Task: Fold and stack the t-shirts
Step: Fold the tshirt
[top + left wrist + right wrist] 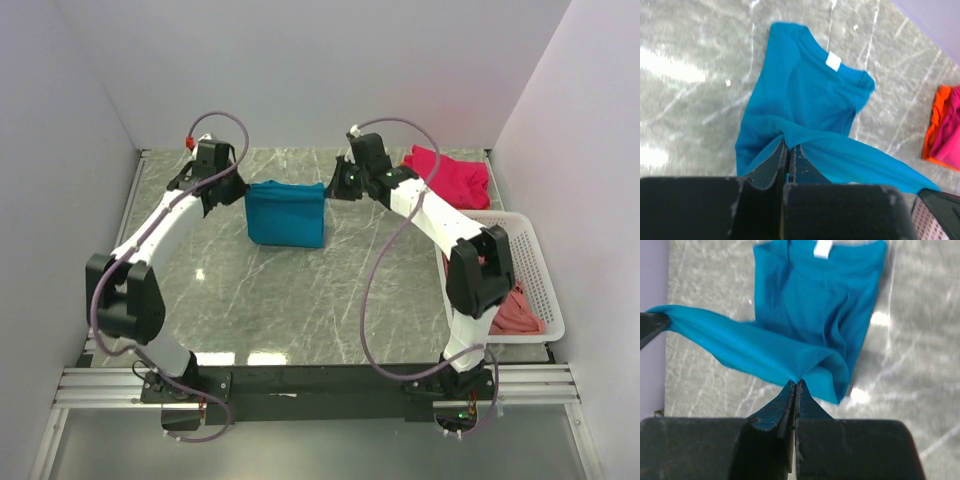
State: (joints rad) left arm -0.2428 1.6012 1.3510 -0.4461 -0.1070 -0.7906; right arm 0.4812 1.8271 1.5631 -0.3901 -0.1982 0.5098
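A teal-blue t-shirt [286, 213] hangs between both arms over the middle back of the marble table [300, 300], its top edge lifted and its lower part resting on the table. My left gripper [238, 188] is shut on its left top corner; in the left wrist view [788, 145] the cloth runs out from the pinched tips. My right gripper [332, 186] is shut on the right top corner, also seen from the right wrist [796, 384]. A white neck label [823, 248] shows on the teal-blue t-shirt [810, 305]. A magenta-pink t-shirt [450, 175] lies at the back right over an orange one [932, 125].
A white lattice basket [530, 270] stands at the right edge with a salmon-pink t-shirt [518, 312] inside. Purple-grey walls [60, 150] close in the table on the left, back and right. Purple cables loop from both arms.
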